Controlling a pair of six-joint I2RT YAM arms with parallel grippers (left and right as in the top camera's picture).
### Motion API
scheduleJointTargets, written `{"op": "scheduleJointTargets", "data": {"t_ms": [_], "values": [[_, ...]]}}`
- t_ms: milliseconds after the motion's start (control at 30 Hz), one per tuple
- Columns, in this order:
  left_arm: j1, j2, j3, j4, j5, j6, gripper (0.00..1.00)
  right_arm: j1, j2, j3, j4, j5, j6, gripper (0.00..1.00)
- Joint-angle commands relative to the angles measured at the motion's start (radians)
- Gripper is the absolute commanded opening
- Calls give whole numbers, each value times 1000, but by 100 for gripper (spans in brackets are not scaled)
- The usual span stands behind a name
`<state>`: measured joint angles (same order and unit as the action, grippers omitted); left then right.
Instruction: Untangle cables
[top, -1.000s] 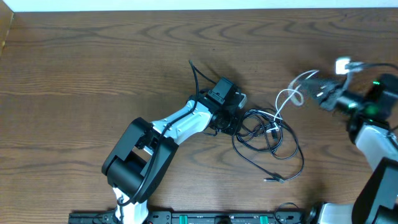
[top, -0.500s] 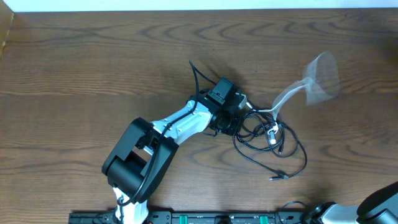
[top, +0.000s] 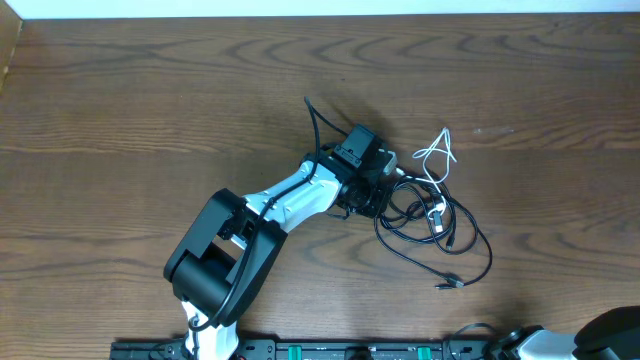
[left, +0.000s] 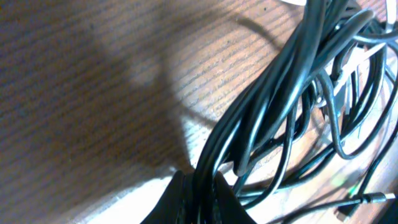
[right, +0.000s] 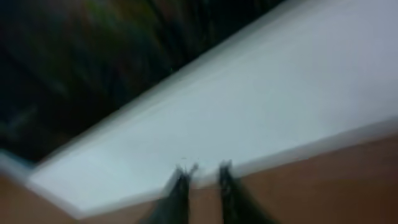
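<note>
White cable (top: 436, 153) let go; right arm (top: 615, 335) pulled back to the near right corner.

A second ago the right fingers (right: 179, 186) held the white cable's end stretched out to the far right. Now that end lies slack in a small loop on the bench (top: 150, 100), just right of the left arm's head, its other end running into the tangle. In their own blurred view the right fingers stand slightly parted with nothing between them. The left fingers (left: 171, 208) have not shifted and stay clenched on the black cables (left: 261, 93) at the left edge of the bundle, mid-bench. The pull seems to have drawn out part of the white cable, but the black loops look knotted together, so the untangling is far from done.
</note>
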<state>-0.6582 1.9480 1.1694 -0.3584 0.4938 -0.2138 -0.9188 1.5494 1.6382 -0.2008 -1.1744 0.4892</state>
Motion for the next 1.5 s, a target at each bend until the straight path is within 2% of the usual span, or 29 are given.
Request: {"op": "scheduleJointTargets", "data": {"t_ms": [0,67,200,300,367,467,567,667,700,733,767,800,833,867,967,1100,1167,1267,1467], "values": [[0,10,10,-2,-10,-6,8,92,1,-19,-321,39,-375,35],[0,10,10,-3,-10,-5,8,171,2,-36,-500,172,-532,39],[1,10,10,-3,-10,-6,8,374,2,-98,-612,409,-622,40],[1,10,10,2,-10,-6,9,554,2,-178,-607,486,-617,42],[0,10,10,1,-10,-6,8,632,3,-220,-616,511,-616,48],[0,10,10,1,-10,-6,8,739,3,-293,-639,597,-565,51],[0,10,10,2,-9,-6,28,822,3,-372,-671,695,-517,52],[0,10,10,1,-9,-6,32,887,3,-453,-714,705,-476,49],[1,10,10,4,-9,-6,38,898,3,-474,-721,705,-452,47],[1,10,11,14,-8,-7,40,908,3,-496,-723,705,-421,47],[1,10,11,25,-8,-17,40,912,3,-514,-723,705,-400,47],[1,7,13,34,2,-42,31,911,3,-528,-719,705,-377,47],[2,4,17,40,29,-60,9,910,3,-542,-715,705,-346,49],[2,0,24,53,76,-69,8,909,3,-551,-715,705,-326,49],[0,-6,30,105,104,-69,8,914,3,-577,-721,686,-311,47],[-8,-5,27,96,-27,-69,9,933,3,-620,-735,640,-293,47],[-14,-5,26,95,-66,-69,13,946,3,-649,-734,644,-234,43],[-31,-4,26,95,-129,-69,13,959,3,-708,-694,676,-126,37],[-73,-2,26,95,-142,-69,12,960,3,-865,-473,712,108,38]]}}
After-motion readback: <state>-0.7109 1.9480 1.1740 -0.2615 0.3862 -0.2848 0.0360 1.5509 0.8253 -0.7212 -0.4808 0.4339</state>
